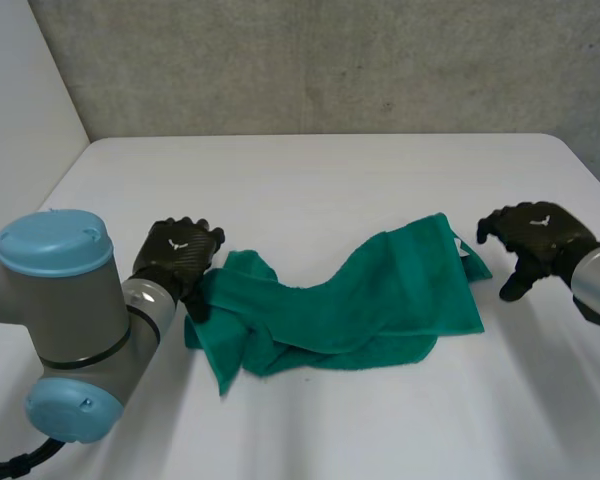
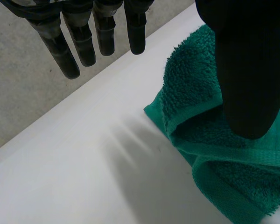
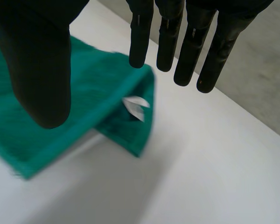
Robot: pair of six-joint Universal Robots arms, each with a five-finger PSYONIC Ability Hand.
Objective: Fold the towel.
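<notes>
A green towel [image 1: 380,300] lies crumpled and partly doubled over across the middle of the white table [image 1: 330,180]. My left hand [image 1: 180,255] is at the towel's bunched left end. In the left wrist view its fingers [image 2: 102,32] are straight over bare table and the thumb [image 2: 247,70] hangs over the towel's hemmed edge [image 2: 210,154]; it is open and holds nothing. My right hand [image 1: 535,235] hovers just right of the towel's right end, open, apart from the cloth. Beside its thumb [image 3: 42,60] the towel's folded corner [image 3: 107,88] shows a white label [image 3: 136,107].
A grey wall runs behind the table's far edge. Bare white tabletop lies in front of the towel and beyond it. My left arm's big grey joint with light-blue caps [image 1: 55,330] stands at the near left.
</notes>
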